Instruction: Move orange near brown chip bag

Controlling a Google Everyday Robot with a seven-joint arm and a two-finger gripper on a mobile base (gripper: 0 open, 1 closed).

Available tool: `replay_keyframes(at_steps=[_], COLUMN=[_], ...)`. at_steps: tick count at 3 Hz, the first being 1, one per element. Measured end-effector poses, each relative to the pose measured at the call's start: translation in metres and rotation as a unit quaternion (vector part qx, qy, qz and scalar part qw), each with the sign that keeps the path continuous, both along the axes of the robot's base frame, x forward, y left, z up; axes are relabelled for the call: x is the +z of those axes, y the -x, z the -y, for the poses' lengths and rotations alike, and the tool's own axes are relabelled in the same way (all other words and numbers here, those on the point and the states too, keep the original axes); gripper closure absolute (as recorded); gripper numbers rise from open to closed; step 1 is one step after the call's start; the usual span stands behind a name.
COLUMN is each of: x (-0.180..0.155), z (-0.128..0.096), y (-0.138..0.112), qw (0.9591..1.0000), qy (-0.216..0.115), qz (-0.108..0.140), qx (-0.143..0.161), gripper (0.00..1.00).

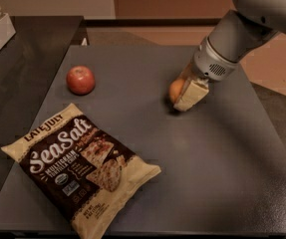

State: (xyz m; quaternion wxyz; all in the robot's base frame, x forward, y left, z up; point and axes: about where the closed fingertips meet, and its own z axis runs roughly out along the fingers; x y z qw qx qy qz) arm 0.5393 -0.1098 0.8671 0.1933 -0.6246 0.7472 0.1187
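Touching orange (175,89) — gripper (184,95) over table (222,173); brown chip bag (77,163) well apart.

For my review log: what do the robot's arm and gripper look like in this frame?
The arm is smooth, rounded, light grey-white casing, ending in a silvery cylindrical wrist collar with a small perforated grille. The gripper, right beside the orange, is pale cream and blocky. No cables or markings show.
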Motion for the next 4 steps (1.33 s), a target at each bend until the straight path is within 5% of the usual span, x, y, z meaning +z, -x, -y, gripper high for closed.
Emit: replay_keyframes(at_steps=[1, 2, 4], x=[0.015, 0.015, -0.007], z=[-0.032, -0.069, -0.106], y=[0.013, 0.028, 0.046], qw=[0.9984, 0.9944, 0.9898], qy=[-0.024, -0.042, -0.035], qz=[0.009, 0.002, -0.02], qx=[0.051, 0.097, 0.137], gripper=[1.0, 1.0, 1.0])
